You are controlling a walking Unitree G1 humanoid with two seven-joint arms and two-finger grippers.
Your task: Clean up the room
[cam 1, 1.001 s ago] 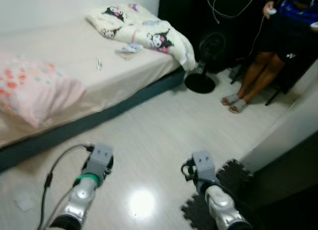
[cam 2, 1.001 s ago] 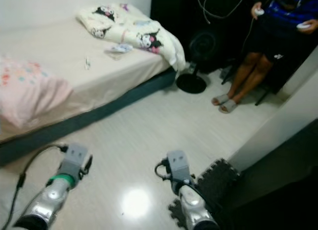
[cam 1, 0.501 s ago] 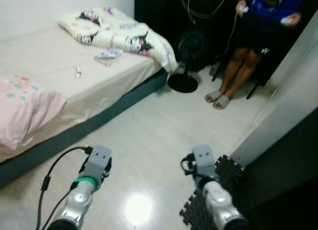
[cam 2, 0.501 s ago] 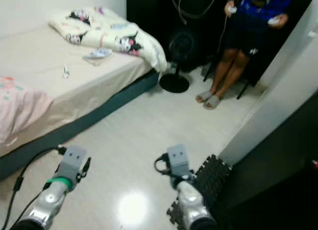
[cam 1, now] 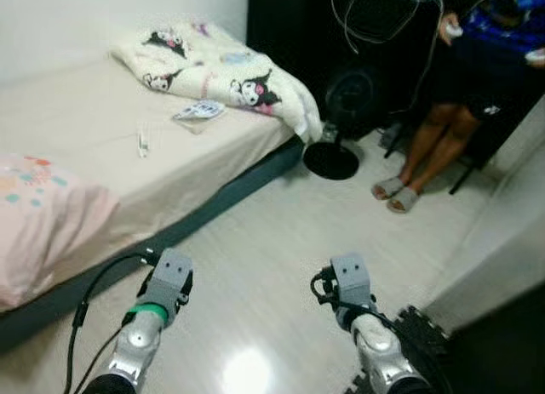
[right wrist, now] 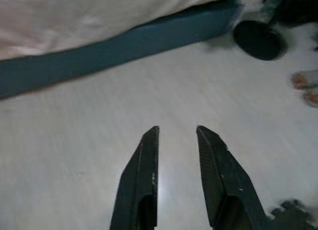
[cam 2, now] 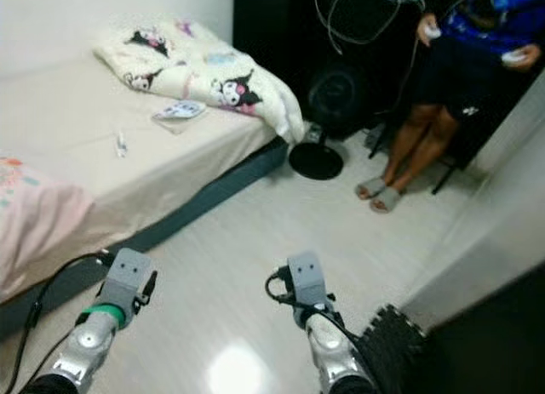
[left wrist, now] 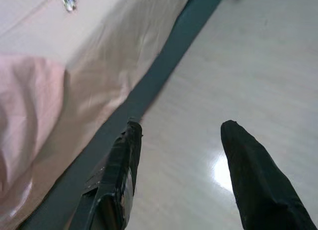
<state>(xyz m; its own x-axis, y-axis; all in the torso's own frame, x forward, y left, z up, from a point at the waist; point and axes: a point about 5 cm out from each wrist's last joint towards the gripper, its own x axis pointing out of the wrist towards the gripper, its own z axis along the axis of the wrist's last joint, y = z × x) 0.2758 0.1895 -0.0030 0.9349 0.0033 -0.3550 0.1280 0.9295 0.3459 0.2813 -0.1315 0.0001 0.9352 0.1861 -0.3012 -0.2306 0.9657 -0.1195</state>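
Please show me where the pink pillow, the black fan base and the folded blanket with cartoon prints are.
pink pillow [cam 1: 43, 224], left eye view, middle of its top face.
black fan base [cam 1: 330, 160], left eye view, round foot.
folded blanket [cam 1: 217, 66], left eye view, upper surface.

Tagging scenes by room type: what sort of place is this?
Most likely a bedroom in a home. A low bed with a pink pillow and a cartoon-print blanket stands along the wall, and a floor fan stands past its foot. A person sits nearby.
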